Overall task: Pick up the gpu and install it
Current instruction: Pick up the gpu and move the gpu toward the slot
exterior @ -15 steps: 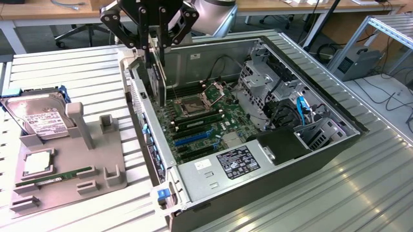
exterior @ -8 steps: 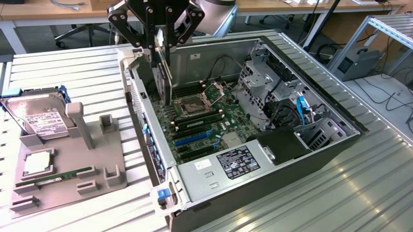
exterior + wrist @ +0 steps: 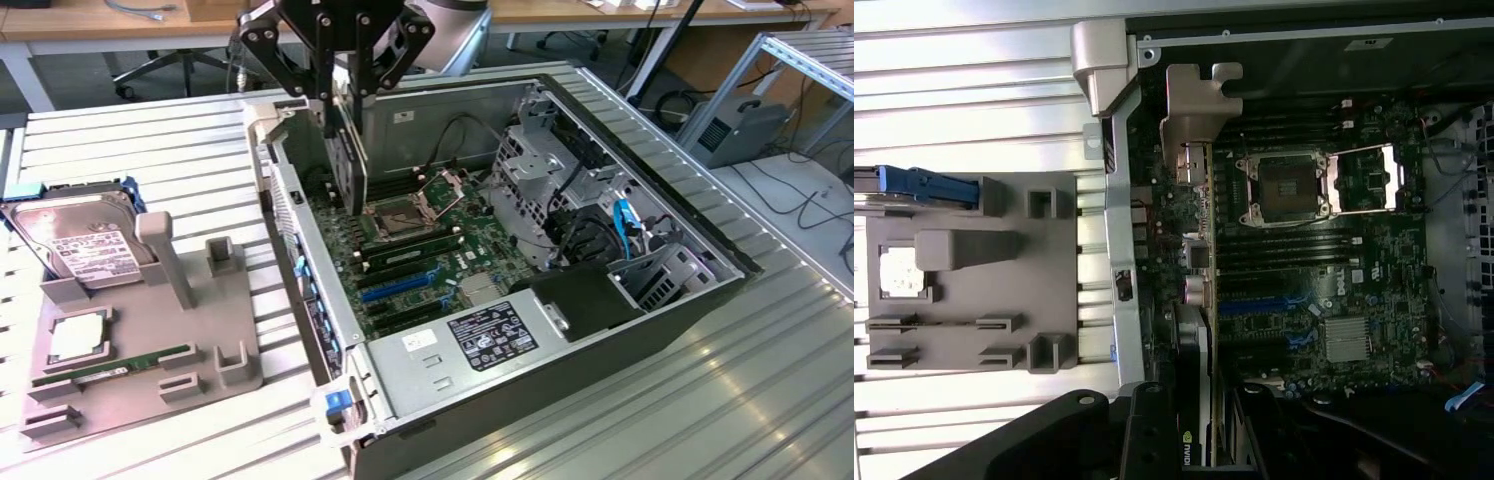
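Gripping: the gripper has its black fingers closed partway, clamped on both faces of the gpu at its upper edge.
Gpu: hangs upright on edge above the open computer case, over the motherboard along the case wall that faces the fixture; in the exterior view its lower edge appears near the empty CPU socket.
Gpu bracket: in the wrist view the silver end bracket lies near a corner of the case.
Seating: the card's lower edge is clear of the board.
Computer case: lies on its side on the slatted metal table, its open side up.
Grey fixture: rests on the table just beside the case, at the exterior view's left.
Hard drive: leans in the fixture's far end, white label showing.
Memory stick: stands on its long edge in the holders along the fixture's near end, well apart from the gripper.
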`<state>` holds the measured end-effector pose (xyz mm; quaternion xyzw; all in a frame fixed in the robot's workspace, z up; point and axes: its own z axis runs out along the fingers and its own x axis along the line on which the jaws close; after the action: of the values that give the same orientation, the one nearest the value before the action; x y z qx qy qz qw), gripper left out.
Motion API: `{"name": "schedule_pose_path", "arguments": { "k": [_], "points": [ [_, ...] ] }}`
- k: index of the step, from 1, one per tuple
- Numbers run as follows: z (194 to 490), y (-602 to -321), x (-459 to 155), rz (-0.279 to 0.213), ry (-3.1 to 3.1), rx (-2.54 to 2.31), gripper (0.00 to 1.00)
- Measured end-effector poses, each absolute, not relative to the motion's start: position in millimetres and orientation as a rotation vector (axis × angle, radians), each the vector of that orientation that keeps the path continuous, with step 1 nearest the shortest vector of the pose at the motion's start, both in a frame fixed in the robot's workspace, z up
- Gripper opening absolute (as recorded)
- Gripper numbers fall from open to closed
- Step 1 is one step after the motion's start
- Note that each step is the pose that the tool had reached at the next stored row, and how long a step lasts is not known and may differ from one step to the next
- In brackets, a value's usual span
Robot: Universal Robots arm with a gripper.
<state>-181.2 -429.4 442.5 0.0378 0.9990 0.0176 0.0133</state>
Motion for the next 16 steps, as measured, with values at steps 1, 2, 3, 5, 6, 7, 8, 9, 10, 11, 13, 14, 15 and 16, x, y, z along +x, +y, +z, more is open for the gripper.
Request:
{"name": "schedule_pose_path", "arguments": {
  "k": [1, 2, 3, 5, 6, 7, 8, 9, 10, 11, 13, 14, 15, 16],
  "points": [
    [442.5, -429.5, -180.2, 0.055, 3.112, 0.118, 0.27],
    [442.5, -429.4, -179.1, 0.055, 3.112, 0.118, 0.27],
    [442.5, -429.5, -177.8, 0.055, 3.112, 0.118, 0.27],
    [442.5, -429.5, -175.6, 0.055, 3.112, 0.118, 0.27],
    [442.5, -429.4, -174.6, 0.055, 3.112, 0.118, 0.27],
    [442.5, -429.5, -173.4, 0.055, 3.112, 0.118, 0.27],
    [442.5, -429.5, -172.2, 0.055, 3.112, 0.118, 0.27],
    [442.5, -429.5, -171.0, 0.055, 3.112, 0.118, 0.27],
    [442.5, -429.4, -169.6, 0.055, 3.112, 0.118, 0.27],
    [442.5, -429.4, -168.5, 0.055, 3.112, 0.118, 0.27],
    [442.4, -429.5, -166.5, 0.055, 3.112, 0.118, 0.27],
    [442.3, -429.5, -163.9, 0.055, 3.112, 0.118, 0.27],
    [442.3, -429.4, -162.8, 0.055, 3.112, 0.118, 0.27],
    [442.2, -429.5, -161.6, 0.055, 3.112, 0.118, 0.27]
  ]
}}
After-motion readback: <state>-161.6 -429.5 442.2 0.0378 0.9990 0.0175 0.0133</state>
